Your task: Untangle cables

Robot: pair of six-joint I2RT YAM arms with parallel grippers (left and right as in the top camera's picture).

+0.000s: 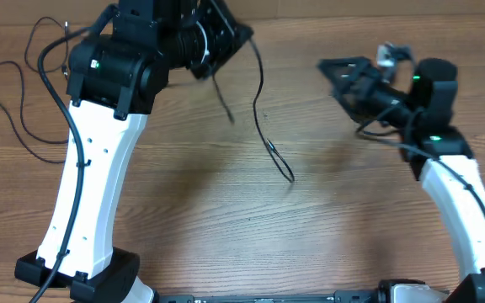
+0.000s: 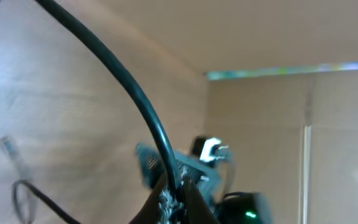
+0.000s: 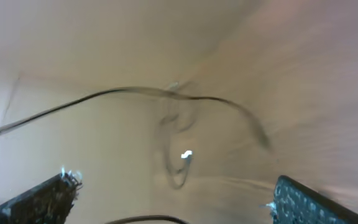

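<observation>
cable (image 1: pixel 261 84): thin, black, light and limp; likely to sag and swing rather than hold a shape.
where it is: pinched in the left hand (image 2: pixel 174 186) and hanging below it, the low end reaching toward the tabletop (image 1: pixel 226 219) between the two hands; cannot tell if it touches.
where to grip: probably a bare run just below the left hand.
left hand: raised, fingers pressed together on the cable.
right hand (image 1: pixel 343 71): facing the hanging cable, fingers spread wide, holding nothing.
</observation>
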